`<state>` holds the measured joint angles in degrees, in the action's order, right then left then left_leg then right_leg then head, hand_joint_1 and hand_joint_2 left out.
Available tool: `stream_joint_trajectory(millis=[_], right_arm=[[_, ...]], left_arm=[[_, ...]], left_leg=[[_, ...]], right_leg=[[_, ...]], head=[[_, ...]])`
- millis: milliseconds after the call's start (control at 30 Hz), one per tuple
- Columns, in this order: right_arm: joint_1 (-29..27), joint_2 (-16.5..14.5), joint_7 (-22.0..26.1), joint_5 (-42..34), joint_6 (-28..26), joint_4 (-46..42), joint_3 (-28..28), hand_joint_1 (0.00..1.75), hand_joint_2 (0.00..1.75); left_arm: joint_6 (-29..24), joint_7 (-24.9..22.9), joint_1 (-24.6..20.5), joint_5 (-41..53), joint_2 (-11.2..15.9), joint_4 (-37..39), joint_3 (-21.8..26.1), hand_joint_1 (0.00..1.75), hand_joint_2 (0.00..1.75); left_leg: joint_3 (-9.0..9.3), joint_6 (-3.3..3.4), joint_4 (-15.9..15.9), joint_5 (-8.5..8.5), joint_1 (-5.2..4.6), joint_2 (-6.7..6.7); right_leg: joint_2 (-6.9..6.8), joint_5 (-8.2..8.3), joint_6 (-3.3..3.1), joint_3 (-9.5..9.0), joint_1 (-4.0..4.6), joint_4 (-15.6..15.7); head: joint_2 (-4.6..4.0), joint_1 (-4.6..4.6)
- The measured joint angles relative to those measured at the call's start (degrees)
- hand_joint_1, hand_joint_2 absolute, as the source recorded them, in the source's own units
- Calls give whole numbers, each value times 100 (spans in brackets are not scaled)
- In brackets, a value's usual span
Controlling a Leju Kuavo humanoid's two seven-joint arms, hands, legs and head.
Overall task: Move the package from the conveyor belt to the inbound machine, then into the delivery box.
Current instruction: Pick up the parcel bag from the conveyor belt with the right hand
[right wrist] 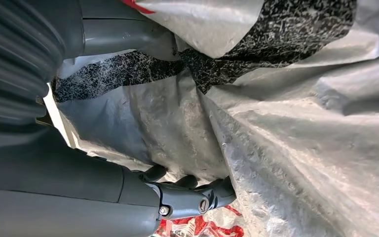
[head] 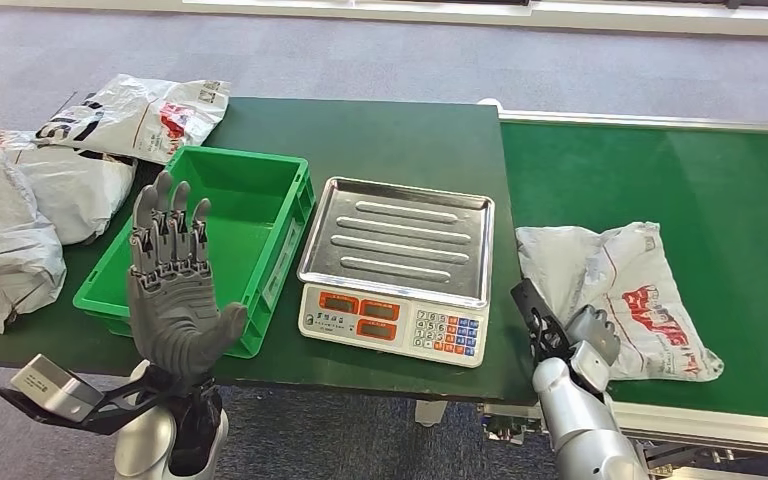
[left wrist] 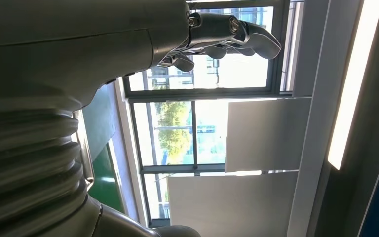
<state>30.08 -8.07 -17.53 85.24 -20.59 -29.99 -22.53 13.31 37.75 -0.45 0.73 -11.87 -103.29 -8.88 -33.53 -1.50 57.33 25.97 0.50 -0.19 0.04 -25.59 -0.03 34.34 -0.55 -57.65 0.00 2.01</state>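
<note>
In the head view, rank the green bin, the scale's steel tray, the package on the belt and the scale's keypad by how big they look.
1. Green bin
2. Steel tray, close behind the bin
3. Package, close to the tray in apparent size, so that order is unsure; the right hand covers its near edge
4. Keypad, clearly smallest

You had a grey carpeted floor (head: 380, 60) around the green worktop (head: 380, 140). Overhead ran a lit ceiling strip light (left wrist: 350, 98), and tall windows (left wrist: 177, 133) showed daylight and trees.
</note>
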Motion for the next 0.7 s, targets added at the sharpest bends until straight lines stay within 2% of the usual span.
stream_joint_trajectory(millis=[133, 200, 700], right_arm=[[60, -43, 237, -74, 810, 99, 2, 0, 175], [93, -62, 280, -87, 988, 143, 2, 0, 175], [196, -109, 326, -91, 1045, 331, 24, 0, 175]], left_arm=[[35, 3, -3, 29, 0, 44, 20, 0, 175], [35, 9, -6, 44, 0, 79, 30, 0, 175], [35, 85, -14, 48, 0, 174, 46, 0, 175]], left_leg=[[10, 0, 0, 3, 1, 19], [19, -1, 0, 7, 2, 33], [33, -10, 0, 4, 22, 46]], right_leg=[[16, 1, -1, -4, 0, 0], [27, 2, -3, -8, 0, 0], [37, 11, -17, -18, 3, 0]], head=[[0, 0], [0, 1], [0, 0]])
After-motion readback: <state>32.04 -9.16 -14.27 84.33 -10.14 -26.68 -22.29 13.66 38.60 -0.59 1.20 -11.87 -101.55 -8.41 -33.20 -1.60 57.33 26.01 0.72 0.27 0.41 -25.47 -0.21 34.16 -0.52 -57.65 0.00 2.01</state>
